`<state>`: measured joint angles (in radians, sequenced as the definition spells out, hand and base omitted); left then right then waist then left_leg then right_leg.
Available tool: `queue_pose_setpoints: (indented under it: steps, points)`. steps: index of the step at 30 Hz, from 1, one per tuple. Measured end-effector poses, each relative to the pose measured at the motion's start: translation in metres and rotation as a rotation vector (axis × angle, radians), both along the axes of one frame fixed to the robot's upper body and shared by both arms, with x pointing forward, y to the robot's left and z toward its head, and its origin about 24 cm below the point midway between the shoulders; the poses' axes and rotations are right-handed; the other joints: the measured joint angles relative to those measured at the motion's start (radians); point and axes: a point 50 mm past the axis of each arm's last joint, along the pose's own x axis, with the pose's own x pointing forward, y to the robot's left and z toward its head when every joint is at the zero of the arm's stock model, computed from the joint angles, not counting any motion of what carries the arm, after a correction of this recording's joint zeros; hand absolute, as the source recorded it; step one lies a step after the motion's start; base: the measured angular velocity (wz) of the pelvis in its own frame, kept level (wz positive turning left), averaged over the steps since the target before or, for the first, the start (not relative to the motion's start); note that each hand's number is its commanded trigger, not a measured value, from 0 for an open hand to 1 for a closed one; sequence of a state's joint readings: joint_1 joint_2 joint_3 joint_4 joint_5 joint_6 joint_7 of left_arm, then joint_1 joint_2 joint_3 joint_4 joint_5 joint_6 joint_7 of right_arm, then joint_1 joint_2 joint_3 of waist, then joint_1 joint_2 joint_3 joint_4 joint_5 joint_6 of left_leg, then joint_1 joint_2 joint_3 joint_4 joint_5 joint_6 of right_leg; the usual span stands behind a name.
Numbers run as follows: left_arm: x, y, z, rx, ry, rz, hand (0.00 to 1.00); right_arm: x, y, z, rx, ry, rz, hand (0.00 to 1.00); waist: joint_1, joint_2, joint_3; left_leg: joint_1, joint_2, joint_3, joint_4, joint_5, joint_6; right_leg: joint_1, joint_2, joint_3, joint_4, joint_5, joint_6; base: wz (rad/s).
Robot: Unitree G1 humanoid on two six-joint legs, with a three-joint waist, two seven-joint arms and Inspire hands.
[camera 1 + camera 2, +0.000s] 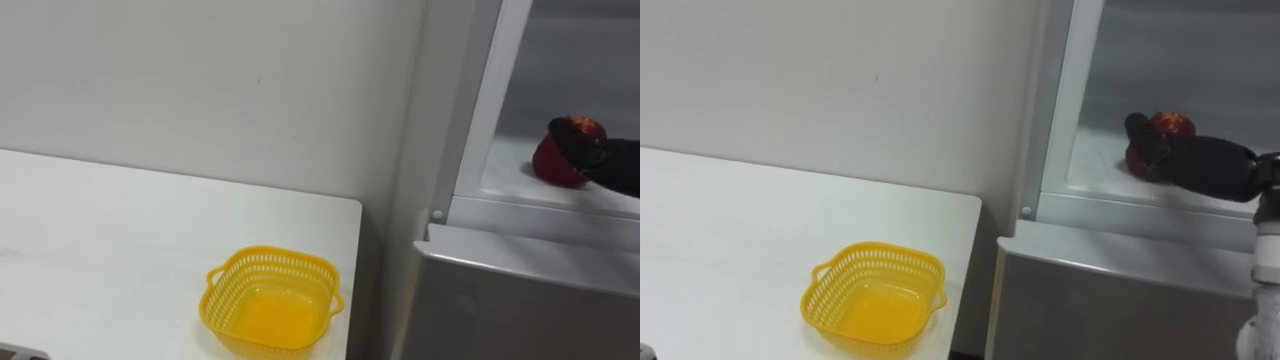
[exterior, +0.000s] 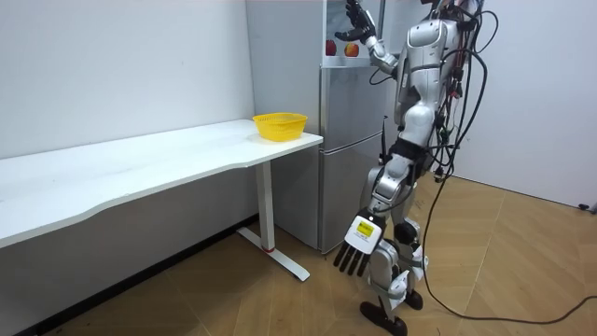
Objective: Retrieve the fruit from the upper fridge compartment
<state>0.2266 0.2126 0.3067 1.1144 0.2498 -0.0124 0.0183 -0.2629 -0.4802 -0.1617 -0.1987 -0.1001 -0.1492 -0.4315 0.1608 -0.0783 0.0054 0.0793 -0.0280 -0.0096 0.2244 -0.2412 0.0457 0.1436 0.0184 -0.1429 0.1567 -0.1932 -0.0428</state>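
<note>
Right robot hand [image 1: 1200, 165]: up inside the open upper fridge compartment. Its dark fingers and thumb are open beside the apple [image 1: 558, 165], and that's not a grip yet! It comes in from the side, so the fruit can be drawn straight out toward the robot.
Apple: red, sitting low near the front of the fridge shelf [image 1: 520, 175]. It hasn't lifted clear of the shelf.
Left robot hand [image 2: 359, 245]: hanging by the thigh with fingers straight and slack, kept clear of the reach.
Stance: upright, close in front of the fridge [image 2: 340, 159], right arm raised to the top section.
Basket [image 1: 270, 257]: yellow and empty, at the tabletop corner nearest the fridge. It is probably the drop-off, only a short swing from the shelf.
Tabletop [image 1: 100, 230]: white, ending just beside the fridge.
Next: the pull-back probably needs to clear the compartment's front lip once the apple is gripped.
</note>
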Motion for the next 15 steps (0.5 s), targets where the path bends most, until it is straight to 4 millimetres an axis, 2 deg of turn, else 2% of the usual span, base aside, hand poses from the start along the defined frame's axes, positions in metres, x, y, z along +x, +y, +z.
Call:
queue_pose_setpoints:
  steps: [7, 12, 15]
  points:
    - [0.001, 0.000, 0.000, -0.013, -0.003, 0.001, 0.00, 0.003, -0.001, -0.003, 0.015, 0.033, 0.025, 0.00, 0.008, 0.000, 0.0033, -0.004, 0.000, -0.001, -0.001, -0.001, 0.001, -0.002, 0.000, 0.000, -0.002, 0.000, 0.000, 0.00]
    - [-0.002, 0.000, -0.001, -0.027, 0.018, 0.007, 0.00, 0.024, -0.011, -0.011, 0.123, 0.130, 0.043, 0.00, 0.005, 0.004, 0.0032, -0.005, 0.000, -0.007, -0.002, -0.001, 0.001, -0.003, 0.001, -0.001, -0.003, 0.000, 0.000, 0.01]
    - [-0.001, 0.001, 0.000, -0.018, 0.021, 0.008, 0.00, 0.028, -0.019, -0.015, 0.159, 0.178, 0.045, 0.00, 0.004, 0.004, 0.0007, -0.010, -0.002, -0.020, -0.001, 0.000, 0.001, -0.003, 0.000, -0.013, -0.004, 0.000, 0.000, 0.13]
